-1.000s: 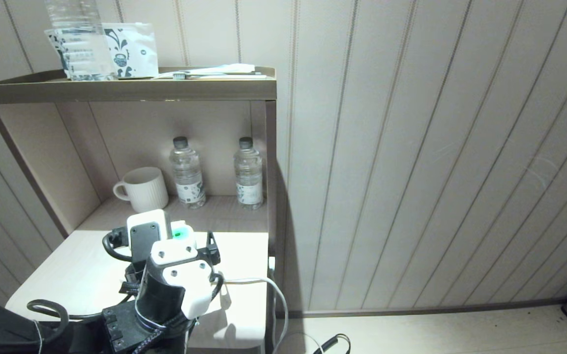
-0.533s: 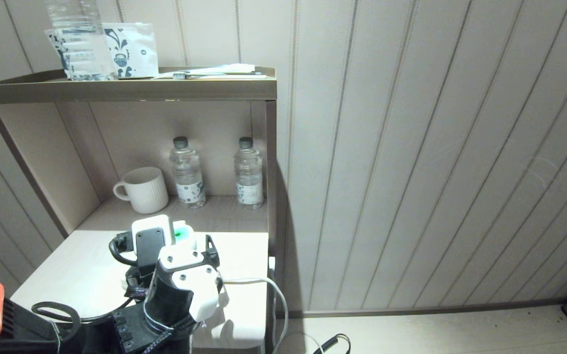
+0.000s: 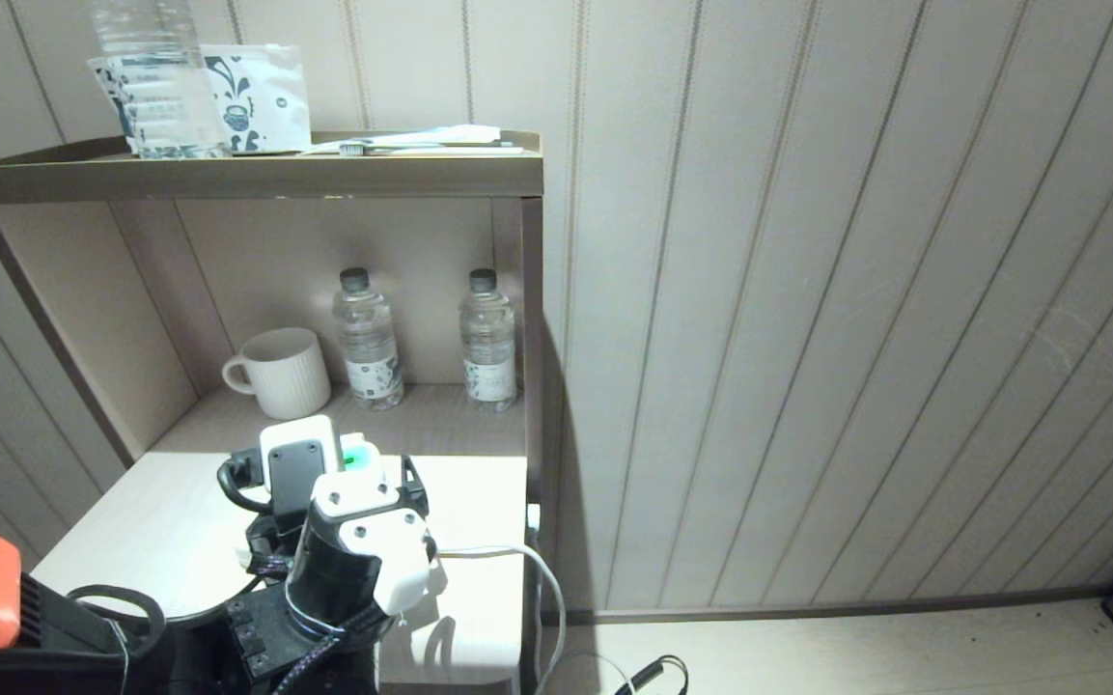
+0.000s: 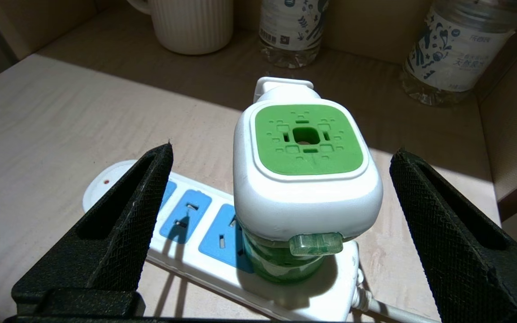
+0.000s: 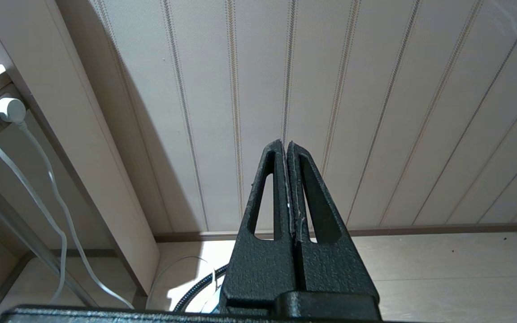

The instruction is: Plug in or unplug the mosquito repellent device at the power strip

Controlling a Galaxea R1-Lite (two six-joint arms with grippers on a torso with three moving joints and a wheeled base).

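The left hand [image 4: 280, 202], spread wide, straddles the white, green-topped plastic mosquito repellent device [image 4: 305, 179] without touching it. The device stands plugged into the flat white power strip [image 4: 186, 233] on the pale wooden counter [image 4: 52, 116], at the strip's 3 o'clock end. An off-centre squeeze could tip it or drag the strip. The right hand [image 5: 288, 148], pressed closed, is parked.

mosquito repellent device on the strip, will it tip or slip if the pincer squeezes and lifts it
The mosquito repellent device probably tips easily: its wide white head sits over a narrower green bottle. The head looks smooth and rounded, so the fingers may slip. The power strip looks light and may lift along with it.
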